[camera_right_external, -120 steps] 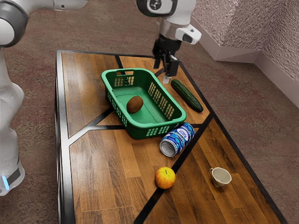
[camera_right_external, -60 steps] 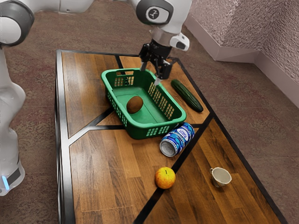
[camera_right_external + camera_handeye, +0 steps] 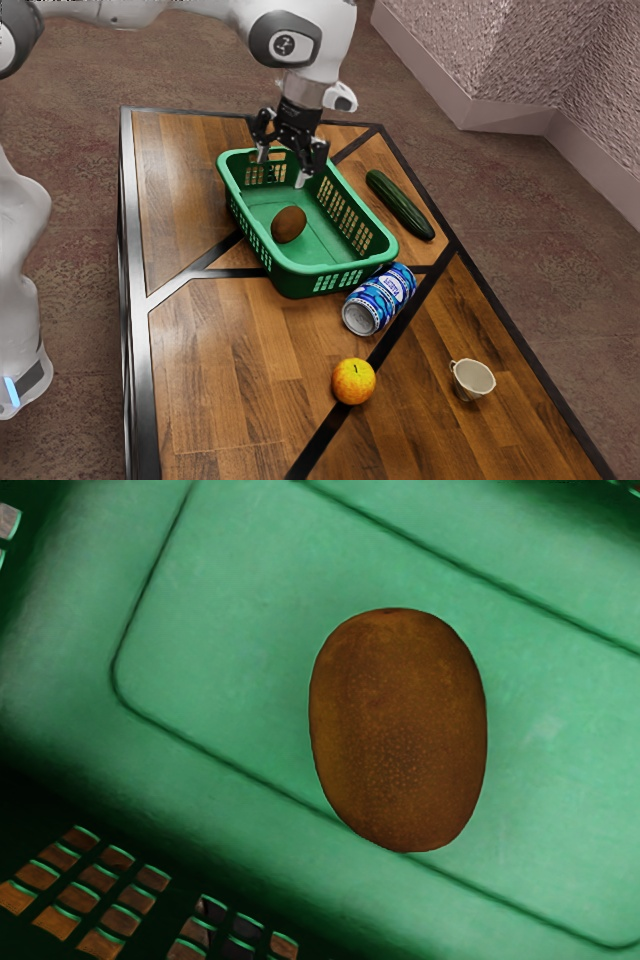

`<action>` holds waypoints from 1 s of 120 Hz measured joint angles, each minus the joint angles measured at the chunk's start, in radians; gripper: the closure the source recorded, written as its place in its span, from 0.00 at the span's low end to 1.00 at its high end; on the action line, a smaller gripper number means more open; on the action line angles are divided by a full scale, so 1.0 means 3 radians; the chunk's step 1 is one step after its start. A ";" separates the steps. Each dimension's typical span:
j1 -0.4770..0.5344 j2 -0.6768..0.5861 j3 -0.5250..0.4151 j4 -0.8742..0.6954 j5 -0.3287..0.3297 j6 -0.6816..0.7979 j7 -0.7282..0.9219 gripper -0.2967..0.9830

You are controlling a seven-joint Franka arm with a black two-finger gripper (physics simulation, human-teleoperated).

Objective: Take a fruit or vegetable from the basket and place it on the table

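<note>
black two-finger gripper (image 3: pixel 281 168) open over the green plastic basket (image 3: pixel 228 180).
exterior view: fingers (image 3: pixel 300 180) stand apart; brown oval fruit (image 3: pixel 289 224) rests on the basket floor; blue-and-white can (image 3: pixel 379 299) lies just beside the basket. wrist view: fruit overlaps a groove line in the floor.

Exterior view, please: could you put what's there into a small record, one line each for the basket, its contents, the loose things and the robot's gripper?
basket: green basket, on the wooden table
contents: one brown fruit, probably a kiwi
beside basket: cucumber; blue can lying on its side
farther off: yellow-orange fruit; pale cup
gripper: black gripper, open, above the basket
held: nothing
likely next: lowering toward the brown fruit
</note>
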 joint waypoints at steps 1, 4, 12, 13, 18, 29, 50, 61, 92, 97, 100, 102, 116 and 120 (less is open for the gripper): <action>0.0000 0.0002 -0.0001 -0.0010 0.0009 0.0017 -0.0007 0.23; 0.0001 0.0008 -0.0006 -0.0036 0.0043 0.0068 -0.0025 0.23; -0.0001 0.0031 -0.0025 -0.0128 0.0119 0.0238 -0.0054 0.23; -0.0001 0.0034 -0.0026 -0.0139 0.0126 0.0261 -0.0056 0.23; -0.0001 0.0058 -0.0031 -0.0180 0.0156 0.0369 -0.0066 0.23; 0.0000 0.0118 -0.0036 -0.0215 0.0194 0.0564 -0.0083 0.23; 0.0000 0.0128 -0.0052 -0.0377 0.0220 0.0837 -0.0103 0.23; -0.0001 0.0090 -0.0060 -0.0487 0.0222 0.0933 -0.0109 0.23; -0.0001 0.0050 -0.0128 -0.0675 0.0218 0.1097 -0.0125 0.23; -0.0001 0.0050 -0.0131 -0.0696 0.0217 0.1118 -0.0127 0.23; -0.0001 0.0052 -0.0131 -0.0708 0.0216 0.1130 -0.0128 0.23; -0.0001 0.0052 -0.0132 -0.0715 0.0215 0.1136 -0.0129 0.23; 0.0000 0.0054 -0.0133 -0.0763 0.0211 0.1182 -0.0134 0.23; 0.0000 0.0055 -0.0133 -0.0779 0.0211 0.1198 -0.0135 0.23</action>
